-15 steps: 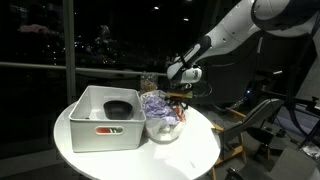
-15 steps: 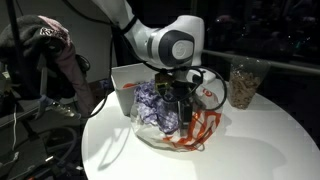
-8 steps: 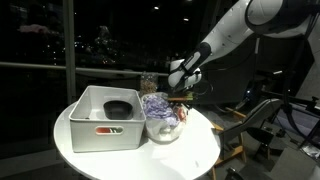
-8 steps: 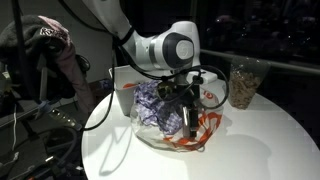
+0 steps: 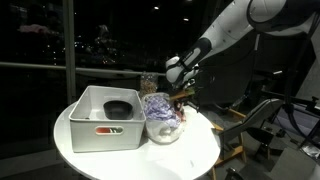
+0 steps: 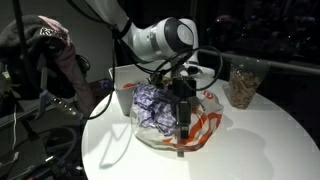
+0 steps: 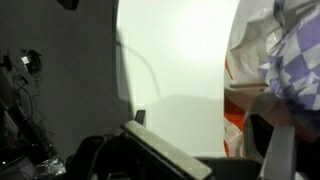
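Gripper (image 6: 183,128) hung fingertips-down at the bag (image 6: 207,124), at 3 o'clock of the purple cloth (image 6: 150,104). The jaws were apart. Cloth sat in the bag (image 5: 163,134) on the table (image 6: 255,150). Bin (image 5: 85,128) at bag's 9 o'clock. Jar (image 6: 240,85) at gripper's 10 o'clock.

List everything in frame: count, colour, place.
table: 1, white, round, centre
bin: 1, white, on the table
bowl: 1, black, inside the bin
checked packet: 1, purple and white, beside the bin
plastic bag: 1, orange and white, next to the packet, under the claw
cup: 1, clear with brown contents, on the table apart from the bag
arm: 1, white, reaching over the table
claw: 1, dark, pointing down at the plastic bag; open
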